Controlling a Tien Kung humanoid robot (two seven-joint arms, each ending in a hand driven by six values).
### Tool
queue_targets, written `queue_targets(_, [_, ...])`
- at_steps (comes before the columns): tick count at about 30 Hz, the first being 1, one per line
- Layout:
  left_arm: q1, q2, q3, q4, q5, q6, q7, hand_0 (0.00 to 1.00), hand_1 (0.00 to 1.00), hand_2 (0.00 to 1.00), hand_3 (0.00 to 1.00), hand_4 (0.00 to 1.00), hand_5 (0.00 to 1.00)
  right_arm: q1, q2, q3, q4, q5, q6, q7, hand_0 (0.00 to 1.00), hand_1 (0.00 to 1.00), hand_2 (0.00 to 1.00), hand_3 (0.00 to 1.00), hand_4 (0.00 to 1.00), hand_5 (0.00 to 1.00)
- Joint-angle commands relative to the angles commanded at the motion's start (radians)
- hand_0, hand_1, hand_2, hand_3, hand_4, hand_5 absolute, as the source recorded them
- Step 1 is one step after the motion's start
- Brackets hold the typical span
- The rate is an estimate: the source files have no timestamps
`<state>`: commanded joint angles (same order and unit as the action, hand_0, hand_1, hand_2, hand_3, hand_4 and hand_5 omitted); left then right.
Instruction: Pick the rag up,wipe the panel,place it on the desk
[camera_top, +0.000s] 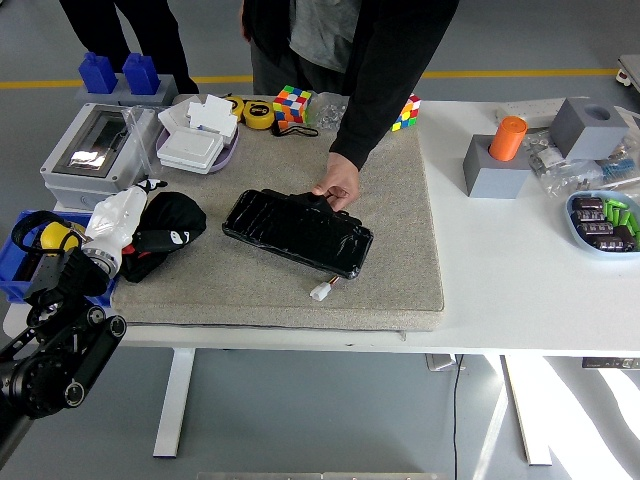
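A black rag (178, 215) is held bunched up in my left hand, over the grey mat's left edge. My left hand (128, 236), white-shelled on a black arm, comes in from the lower left and holds the rag in its fingers; its dark parts blend into the cloth. The glossy black panel (297, 235) lies flat and slightly askew in the middle of the mat, with a small white connector (321, 292) at its near edge. A person's hand (338, 186) in a black sleeve holds the panel's far edge.
At the left stand a grey box with a clear lid (95, 150), a blue bin (30, 265) and a tray of white cards (198, 140). Colour cubes (293, 104) and tape sit at the back. Grey blocks (495, 170), an orange cylinder (508, 137) and a blue bowl (603, 222) are at the right.
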<state>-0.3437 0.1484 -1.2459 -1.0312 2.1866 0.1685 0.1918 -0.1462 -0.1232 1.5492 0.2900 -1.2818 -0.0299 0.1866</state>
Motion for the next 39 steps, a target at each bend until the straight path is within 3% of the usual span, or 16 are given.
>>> queue_targets(4, [-0.006, -0.002, 0.006, 0.009, 0.0, -0.001, 0.007, 0.746, 0.734, 0.755, 0.796, 0.998, 0.35, 0.0, 0.0, -0.001, 0.0, 0.0, 0.0, 0.0, 0.592, 0.605, 0.546, 0.535, 0.911, 0.372])
queue_targets(5, [-0.008, -0.003, 0.009, 0.013, -0.001, 0.002, 0.006, 0.515, 0.588, 0.647, 0.726, 0.996, 0.173, 0.001, 0.0, -0.002, 0.001, 0.001, 0.0, 0.0, 0.591, 0.605, 0.545, 0.534, 0.909, 0.372])
queue_targets(10, [-0.027, -0.01, 0.027, 0.041, -0.009, 0.033, -0.018, 0.515, 0.588, 0.647, 0.726, 0.996, 0.173, 0.003, 0.001, -0.004, 0.004, 0.004, 0.0, 0.0, 0.591, 0.605, 0.545, 0.534, 0.909, 0.372])
queue_targets(11, [-0.03, -0.011, 0.029, 0.045, -0.011, 0.035, -0.02, 0.378, 0.477, 0.558, 0.592, 0.85, 0.002, 0.003, 0.001, -0.004, 0.005, 0.004, 0.0, 0.0, 0.59, 0.605, 0.546, 0.534, 0.91, 0.371])
queue_targets(16, [-0.043, -0.017, 0.037, 0.069, -0.026, 0.071, -0.045, 0.378, 0.477, 0.558, 0.592, 0.85, 0.002, 0.004, 0.0, -0.005, 0.005, 0.004, -0.001, 0.0, 0.59, 0.605, 0.546, 0.534, 0.91, 0.371])
queue_targets(17, [-0.045, -0.017, 0.038, 0.072, -0.021, 0.071, -0.042, 0.31, 0.44, 0.52, 0.577, 0.708, 0.002, 0.004, 0.0, -0.005, 0.005, 0.003, -0.001, 0.0, 0.591, 0.605, 0.545, 0.534, 0.91, 0.371])
queue_targets(21, [-0.052, -0.017, 0.038, 0.081, -0.001, 0.073, -0.035, 0.31, 0.44, 0.52, 0.577, 0.708, 0.002, 0.005, 0.0, -0.007, 0.006, 0.004, -0.001, 0.0, 0.591, 0.605, 0.545, 0.534, 0.91, 0.371])
queue_targets(23, [-0.052, -0.014, 0.041, 0.081, -0.005, 0.082, -0.044, 0.282, 0.384, 0.492, 0.567, 0.708, 0.002, 0.005, 0.0, -0.004, 0.006, 0.002, -0.002, 0.001, 0.591, 0.605, 0.545, 0.534, 0.91, 0.371])
queue_targets(26, [-0.051, -0.012, 0.039, 0.075, -0.016, 0.1, -0.068, 0.282, 0.384, 0.492, 0.567, 0.708, 0.002, 0.005, 0.001, -0.002, 0.006, 0.002, -0.002, 0.002, 0.591, 0.605, 0.545, 0.534, 0.91, 0.371])
queue_targets(30, [-0.043, -0.006, 0.029, 0.046, -0.029, 0.12, -0.107, 0.274, 0.376, 0.488, 0.564, 0.703, 0.002, 0.004, 0.001, 0.0, 0.006, 0.002, -0.003, 0.004, 0.591, 0.605, 0.545, 0.534, 0.91, 0.371])
queue_targets(35, [-0.025, 0.011, 0.003, -0.039, -0.043, 0.137, -0.138, 0.274, 0.376, 0.484, 0.564, 0.713, 0.002, 0.003, 0.002, -0.002, 0.006, 0.003, -0.005, 0.009, 0.59, 0.603, 0.545, 0.535, 0.91, 0.371])
queue_targets(39, [-0.029, 0.023, 0.035, -0.112, -0.077, 0.144, -0.146, 0.274, 0.376, 0.484, 0.564, 0.713, 0.002, 0.002, 0.002, 0.002, 0.005, 0.001, -0.006, 0.012, 0.59, 0.603, 0.545, 0.535, 0.91, 0.371])
